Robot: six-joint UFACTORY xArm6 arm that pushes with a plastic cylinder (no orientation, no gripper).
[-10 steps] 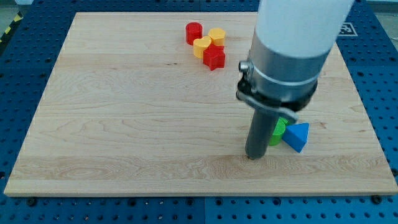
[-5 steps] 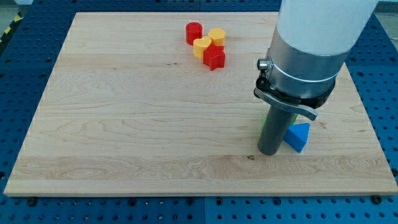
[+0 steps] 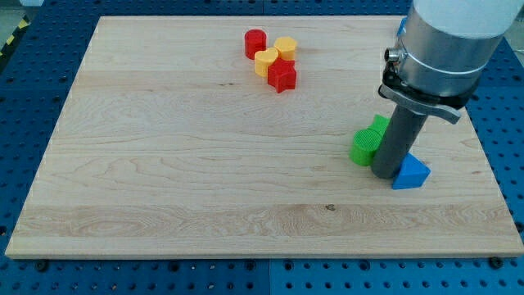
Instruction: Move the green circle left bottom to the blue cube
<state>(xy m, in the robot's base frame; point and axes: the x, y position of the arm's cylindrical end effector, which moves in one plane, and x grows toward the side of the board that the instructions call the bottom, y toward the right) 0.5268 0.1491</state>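
Note:
A green circle block (image 3: 363, 148) lies on the wooden board (image 3: 180, 156) at the view's right. A second green block (image 3: 379, 124) touches it at its upper right, partly hidden by the rod. A blue wedge-shaped block (image 3: 411, 174) lies at the lower right of the green circle. My tip (image 3: 383, 174) rests on the board between the two, against the blue block's left side and just right of the green circle's lower edge.
Near the view's top centre is a cluster: a red cylinder (image 3: 255, 43), a yellow hexagon (image 3: 286, 47), a yellow heart (image 3: 266, 61) and a red star (image 3: 282, 76). The board's right edge (image 3: 483, 156) is close to the blue block.
My tip has moved to the view's right, from left of the green circle to between it and the blue block. The blue block has shifted a little right. The green circle is now in plain view.

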